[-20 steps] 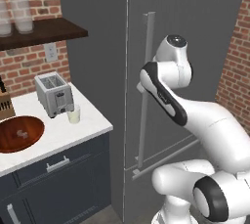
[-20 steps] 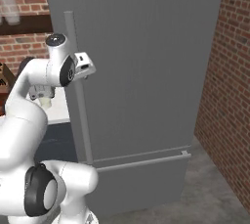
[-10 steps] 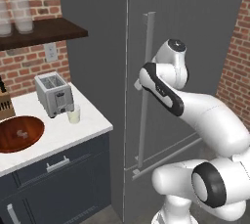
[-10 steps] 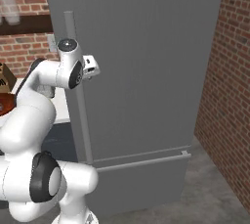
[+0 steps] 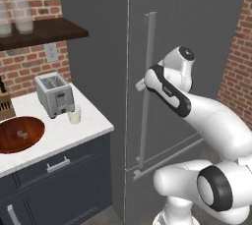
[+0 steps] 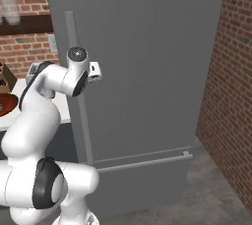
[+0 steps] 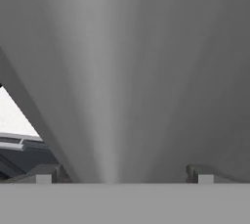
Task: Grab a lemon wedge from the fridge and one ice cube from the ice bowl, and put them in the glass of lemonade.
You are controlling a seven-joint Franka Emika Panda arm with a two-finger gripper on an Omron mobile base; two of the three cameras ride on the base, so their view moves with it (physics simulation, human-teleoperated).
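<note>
Now we have gripper [image 7: 121, 174], jaws spread wide, straddling fridge handle [image 5: 146, 79]; bar runs vertical, dead ahead between fingertips. Fridge [image 6: 147, 47] door closed, directly behind handle.

A silver two-slot toaster [image 5: 54, 94] is set on the white table [image 5: 93, 123]; tall frosted jars [image 5: 22, 17] are kept on a dark wooden shelf [image 5: 54, 31].
</note>
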